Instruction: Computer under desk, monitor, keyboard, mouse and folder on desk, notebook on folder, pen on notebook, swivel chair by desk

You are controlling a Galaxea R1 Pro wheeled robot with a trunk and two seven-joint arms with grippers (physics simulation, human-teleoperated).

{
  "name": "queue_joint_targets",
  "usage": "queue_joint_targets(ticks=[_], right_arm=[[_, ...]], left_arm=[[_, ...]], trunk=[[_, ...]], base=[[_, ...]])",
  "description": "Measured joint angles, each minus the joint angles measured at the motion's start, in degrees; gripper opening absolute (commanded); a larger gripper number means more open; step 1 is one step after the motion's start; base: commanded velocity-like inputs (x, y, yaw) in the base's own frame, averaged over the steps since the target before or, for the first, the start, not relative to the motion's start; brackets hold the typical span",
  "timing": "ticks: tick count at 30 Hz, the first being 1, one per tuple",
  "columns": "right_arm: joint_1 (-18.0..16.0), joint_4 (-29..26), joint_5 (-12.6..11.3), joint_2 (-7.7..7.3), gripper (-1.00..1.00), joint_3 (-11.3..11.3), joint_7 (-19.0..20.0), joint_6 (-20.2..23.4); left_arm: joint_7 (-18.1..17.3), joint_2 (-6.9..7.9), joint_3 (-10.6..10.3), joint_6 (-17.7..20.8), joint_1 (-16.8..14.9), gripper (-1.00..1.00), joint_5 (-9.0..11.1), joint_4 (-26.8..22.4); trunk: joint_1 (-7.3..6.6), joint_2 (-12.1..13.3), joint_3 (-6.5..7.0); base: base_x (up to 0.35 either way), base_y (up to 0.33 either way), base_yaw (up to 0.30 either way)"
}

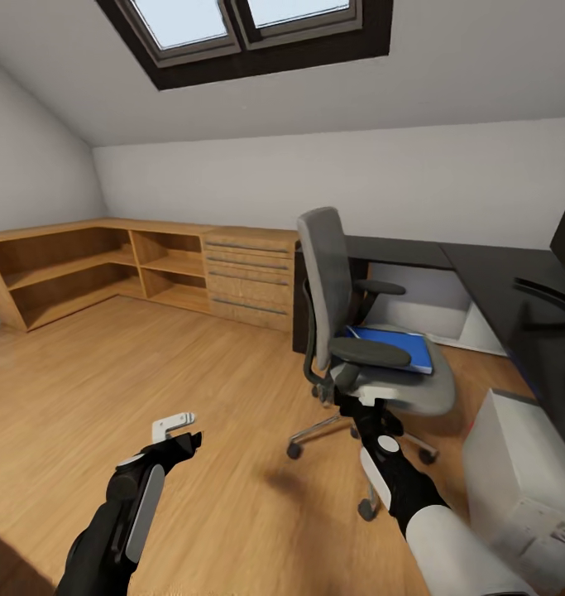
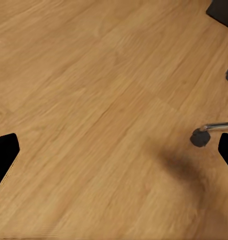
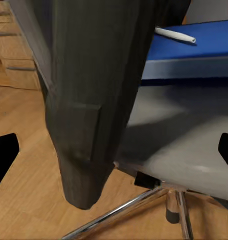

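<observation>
Right wrist view: pen (image 3: pixel 176 35) on folder (image 3: pixel 194 52)

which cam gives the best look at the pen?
Right wrist view: the pen lies plainly on the blue folder, white and close. Head view shows the folder on the swivel chair, but I cannot make out the pen there.

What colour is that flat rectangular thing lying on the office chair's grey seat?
Bright blue. The flat folder shows best in the head view, lying on the swivel chair.
</observation>
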Motion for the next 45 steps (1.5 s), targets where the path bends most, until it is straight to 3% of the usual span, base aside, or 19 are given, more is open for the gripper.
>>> queue_joint_targets(ticks=[11,31,45], right_arm=[[0.00,0.00,0.00,-0.09,1.00,-0.04,0.00,0.00],[0.00,-0.01,0.08,-0.02,1.00,0.07,0.01,0.00],[0.00,-0.01,0.08,-0.09,1.00,0.08,0.01,0.00]], left_arm=[[0.00,0.00,0.00,-0.07,0.00,1.00,-0.01,0.41],[0.09,-0.05,-0.07,-0.09,0.00,1.00,-0.01,0.43],[0.00,-0.02,-0.09,-0.01,0.00,1.00,-0.01,0.43]], trunk=[[-0.02,0.00,0.00],[0.00,0.00,0.00],[0.02,0.00,0.00]], base=[[0.085,0.041,0.241],[0.057,0.064,0.006],[-0.242,0.000,-0.001]])
